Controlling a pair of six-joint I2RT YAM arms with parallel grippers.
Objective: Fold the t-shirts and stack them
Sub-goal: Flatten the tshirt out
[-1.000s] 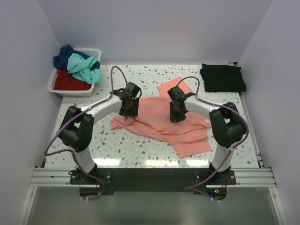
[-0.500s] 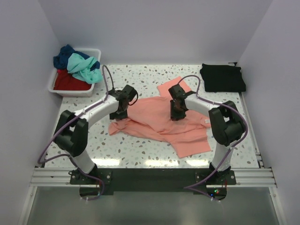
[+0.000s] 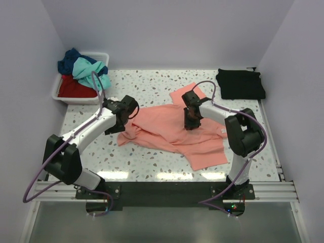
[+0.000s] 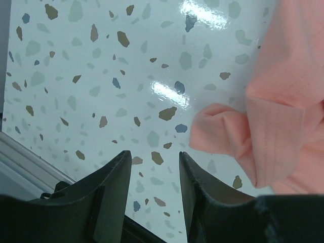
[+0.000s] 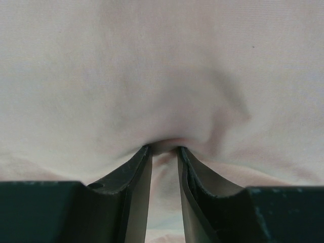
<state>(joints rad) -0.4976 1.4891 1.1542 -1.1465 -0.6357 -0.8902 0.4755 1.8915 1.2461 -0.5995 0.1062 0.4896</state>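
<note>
Centre frame, the right gripper rests on the pink shirt, its jaws nearly together. The left gripper, half open and empty, hovers over the table at the shirt's left edge.

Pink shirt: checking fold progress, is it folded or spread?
Spread: the salmon-pink t-shirt lies rumpled and open across the table, not folded.

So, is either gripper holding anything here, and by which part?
The right gripper only rests on the salmon-pink t-shirt near its middle; the left gripper, open over bare table, holds nothing.
</note>
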